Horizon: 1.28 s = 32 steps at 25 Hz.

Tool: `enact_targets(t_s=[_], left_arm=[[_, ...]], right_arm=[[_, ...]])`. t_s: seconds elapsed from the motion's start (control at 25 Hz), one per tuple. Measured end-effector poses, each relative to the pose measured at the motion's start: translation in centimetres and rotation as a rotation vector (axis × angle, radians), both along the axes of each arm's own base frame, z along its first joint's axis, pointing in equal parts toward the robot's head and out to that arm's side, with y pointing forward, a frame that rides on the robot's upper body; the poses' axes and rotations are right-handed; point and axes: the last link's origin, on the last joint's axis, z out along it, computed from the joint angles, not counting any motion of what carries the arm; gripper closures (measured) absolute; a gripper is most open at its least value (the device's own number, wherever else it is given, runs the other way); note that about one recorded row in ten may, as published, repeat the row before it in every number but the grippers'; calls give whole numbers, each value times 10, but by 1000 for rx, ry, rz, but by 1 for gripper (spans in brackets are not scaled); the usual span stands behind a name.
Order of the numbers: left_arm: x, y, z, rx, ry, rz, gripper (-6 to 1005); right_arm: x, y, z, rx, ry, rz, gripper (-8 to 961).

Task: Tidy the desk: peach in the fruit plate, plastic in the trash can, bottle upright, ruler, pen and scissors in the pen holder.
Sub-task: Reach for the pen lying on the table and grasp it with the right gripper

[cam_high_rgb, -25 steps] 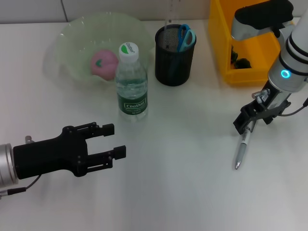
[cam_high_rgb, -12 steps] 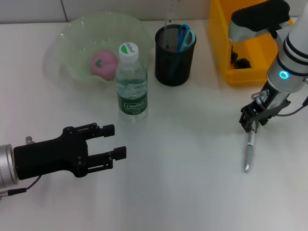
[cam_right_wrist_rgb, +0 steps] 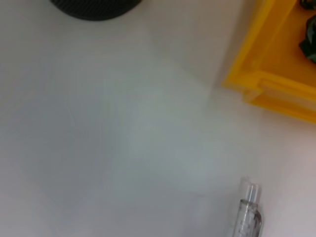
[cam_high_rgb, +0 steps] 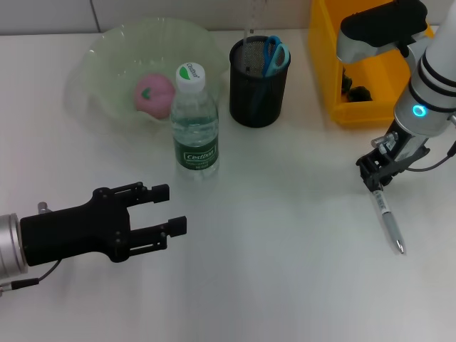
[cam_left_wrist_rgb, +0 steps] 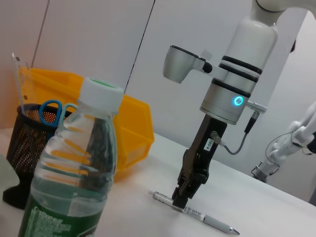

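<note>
Right gripper point(cam_high_rgb: 375, 178) is down at the right side of the bench, closing on the pen point(cam_high_rgb: 387, 218) partway along. The rest of the pen trails out toward the front edge, and from the left wrist view it looks like it's lying on the bench rather than lifted.

That's my worry: it's grabbing off-centre, so once it's raised the pen could swing or slip out, and a dangling pen would be hard to line up with the pen holder point(cam_high_rgb: 259, 82) near the back edge, where the scissors point(cam_high_rgb: 273, 55) and ruler point(cam_high_rgb: 250, 28) already crowd the mouth.

Yellow bin point(cam_high_rgb: 360, 71) sits at the back right corner. Bottle point(cam_high_rgb: 194, 122) is upright mid-bench, and the peach point(cam_high_rgb: 154, 94) is in the fruit plate point(cam_high_rgb: 100, 75). Left gripper point(cam_high_rgb: 162, 209) hovers open and empty near the front left.
</note>
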Motion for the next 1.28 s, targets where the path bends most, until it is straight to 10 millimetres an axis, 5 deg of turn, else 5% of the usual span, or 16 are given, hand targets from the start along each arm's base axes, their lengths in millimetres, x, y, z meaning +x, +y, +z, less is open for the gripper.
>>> enact_targets(t_s=[0.44,0.84,1.28], left_arm=[[-1,1,0,6,3,5,288],[-1,2,1,7,5,2,284],[-1,5,0,13,14,5,280]], right_arm=[[-7,3,7,36,38,39,890],[-4,-13,12,12,57,29,873],[6,-19,12,20,59,13,498]])
